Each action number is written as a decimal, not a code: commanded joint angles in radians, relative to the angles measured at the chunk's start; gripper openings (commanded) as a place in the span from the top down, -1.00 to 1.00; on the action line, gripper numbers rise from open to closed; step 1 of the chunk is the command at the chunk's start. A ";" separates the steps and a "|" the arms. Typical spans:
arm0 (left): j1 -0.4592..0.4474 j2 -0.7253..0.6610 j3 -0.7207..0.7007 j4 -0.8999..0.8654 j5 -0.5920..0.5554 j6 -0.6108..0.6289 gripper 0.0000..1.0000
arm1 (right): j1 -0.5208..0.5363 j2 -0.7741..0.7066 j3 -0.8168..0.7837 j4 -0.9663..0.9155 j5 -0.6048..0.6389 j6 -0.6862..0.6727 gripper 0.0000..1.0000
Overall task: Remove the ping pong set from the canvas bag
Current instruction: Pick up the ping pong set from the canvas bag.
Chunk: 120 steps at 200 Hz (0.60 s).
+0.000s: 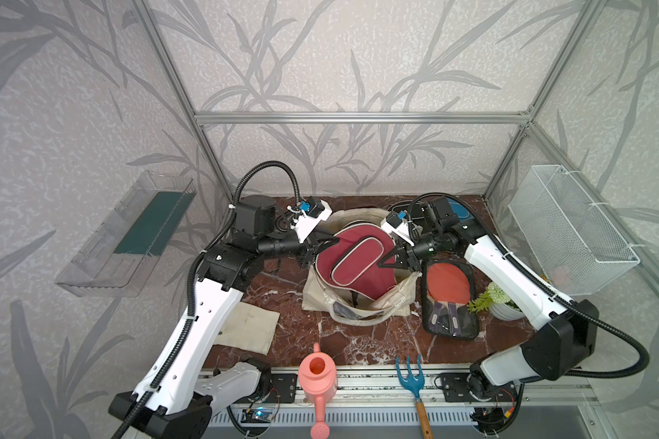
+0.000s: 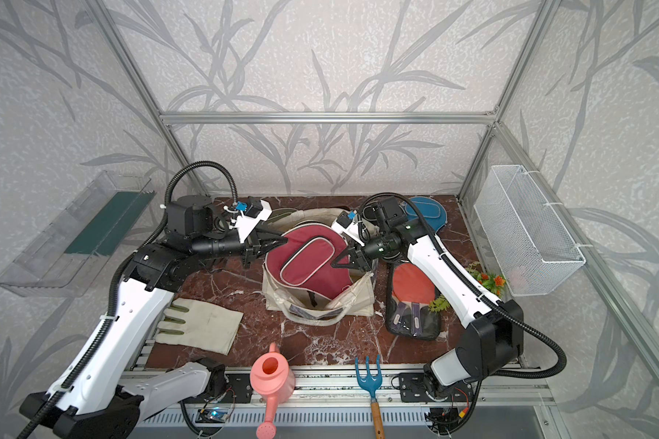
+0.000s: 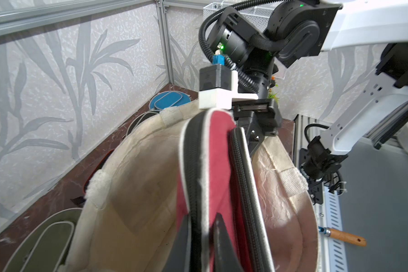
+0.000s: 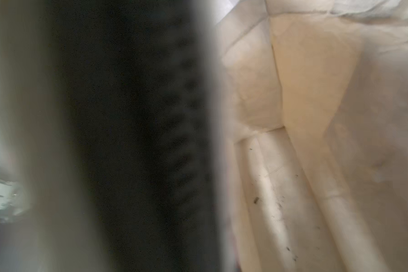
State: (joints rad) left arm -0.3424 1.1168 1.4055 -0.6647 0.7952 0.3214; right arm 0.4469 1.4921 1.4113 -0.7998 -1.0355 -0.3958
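While both arms are reaching in from opposite sides, the maroon case (image 1: pixel 358 266) is standing tilted in the mouth of the canvas bag (image 1: pixel 314 298). Its round head is sticking out above the rim and its narrow end is dipping inside toward the near wall. The case is showing deep red fabric, with pale piping around its outline and around an oval pocket on its face. A black zip is running along its edge. The left gripper (image 1: pixel 327 243) is clenched on the case's left edge; in the left wrist view its dark fingers (image 3: pixel 223 235) are straddling the zip. The right gripper (image 1: pixel 388 261) is clamped on the case's right edge. The cream bag is sitting mid-table, with a rope handle drooping at its near side. Just right of it, a clear-fronted case (image 1: pixel 449 300) is lying flat, showing red paddles. A blue case (image 2: pixel 425 213) is lying in the far right corner.
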 commanded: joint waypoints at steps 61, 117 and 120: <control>-0.007 -0.126 0.053 0.095 -0.398 -0.033 -0.97 | -0.010 -0.177 0.117 0.190 0.175 0.247 1.00; -0.006 -0.344 -0.136 0.101 -0.485 -0.207 -0.99 | -0.009 -0.139 0.261 0.277 0.086 0.448 1.00; -0.006 -0.351 -0.155 0.111 -0.474 -0.224 -0.99 | -0.008 -0.135 0.267 0.288 0.073 0.463 1.00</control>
State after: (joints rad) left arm -0.3504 0.8204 1.3437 -0.5819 0.3405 0.2092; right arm 0.4362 1.3647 1.5929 -0.6697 -0.8398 -0.0753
